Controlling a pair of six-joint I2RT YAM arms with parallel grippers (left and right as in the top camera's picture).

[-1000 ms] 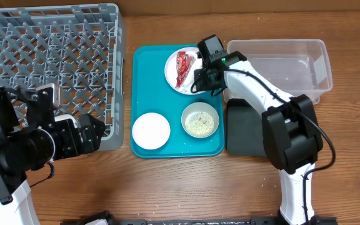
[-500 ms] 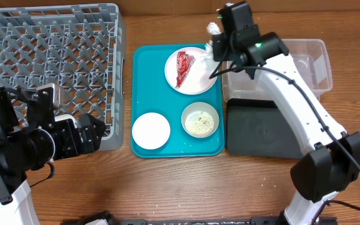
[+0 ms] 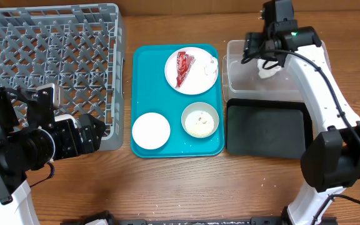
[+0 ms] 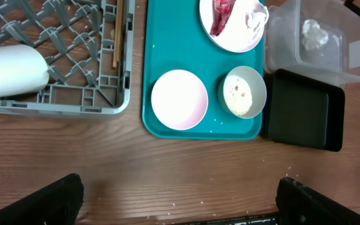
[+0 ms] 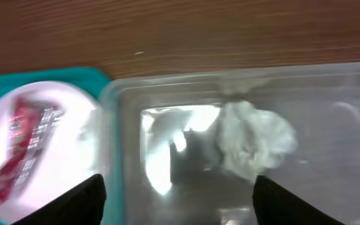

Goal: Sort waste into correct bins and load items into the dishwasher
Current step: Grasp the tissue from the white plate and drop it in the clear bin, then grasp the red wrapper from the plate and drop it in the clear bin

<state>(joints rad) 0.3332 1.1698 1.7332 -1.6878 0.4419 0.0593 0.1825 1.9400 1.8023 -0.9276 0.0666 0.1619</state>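
Note:
A crumpled white tissue (image 5: 252,140) lies loose inside the clear tub (image 3: 317,47). My right gripper (image 5: 180,206) hangs open above the tub, holding nothing, and it also shows from overhead (image 3: 262,55). The red wrapper (image 3: 183,65) rests on the white plate (image 3: 195,81) at the back of the teal tray. A pale bowl (image 3: 200,120) holds rice-like grains, and a second pale bowl (image 3: 150,130) sits to its left. My left gripper (image 4: 180,200) stands open over the front right corner of the grey dish rack (image 3: 49,44). A white cup (image 4: 11,70) lies in the rack.
The flat black tray (image 3: 267,128) sits just in front of the clear tub. The teal tray (image 3: 144,81) lies between the rack and the bins. Chopsticks (image 4: 116,34) lie in the rack near its right wall. Stray grains dot the wood by the front edge.
My right gripper lifted the tissue off the plate, swung right over the clear tub and opened. The tissue now lies in the tub. The left arm stayed still.

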